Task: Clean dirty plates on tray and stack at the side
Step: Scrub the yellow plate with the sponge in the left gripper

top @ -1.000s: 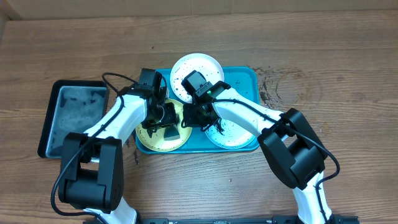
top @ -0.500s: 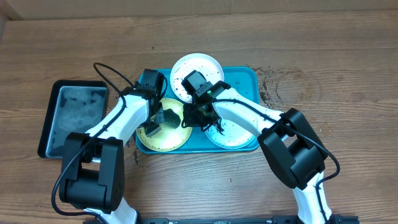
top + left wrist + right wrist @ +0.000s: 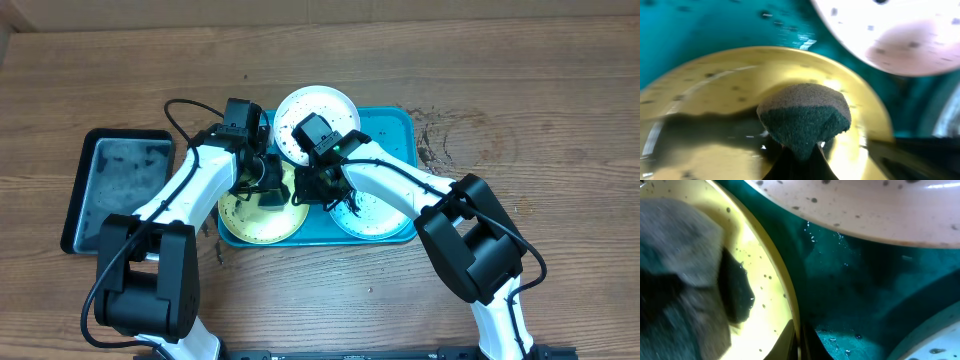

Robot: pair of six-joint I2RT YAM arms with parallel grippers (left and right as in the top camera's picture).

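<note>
Step in hand, as I read it, is scrubbing the yellow-green plate (image 3: 250, 222), which sits at the near-left end of the tray (image 3: 390, 125). The left gripper (image 3: 262, 186) has its fingers pinched tight on a sponge (image 3: 805, 117), which is over the middle of that plate. It's too blurry to say how hard it's pressing. The right gripper (image 3: 799, 341) looks clamped narrow on the plate's right rim, pinning it.

To do this well, I'd keep the sponge flat and work overlapping circles right out to the rim, since the specks are spread over the whole face. Go easy near the pinned edge so the plate doesn't tip or skid. The sponge is only held by one end, so a fast drag could twist it loose.

Just to the right, the mint plate (image 3: 375, 215) is still speckled. Farther back, so is the white plate (image 3: 330, 102), which hangs over the tray's far rim. Nothing is stacked on the table (image 3: 500, 80) yet, so it's early days. A black tray (image 3: 72, 200) sits off to the left.

Compared with half a second ago, the sponge has come from the plate's near-left part up toward the centre. A second ago it was near the middle-front, so it's going round. The right arm and all three plates haven't budged.
</note>
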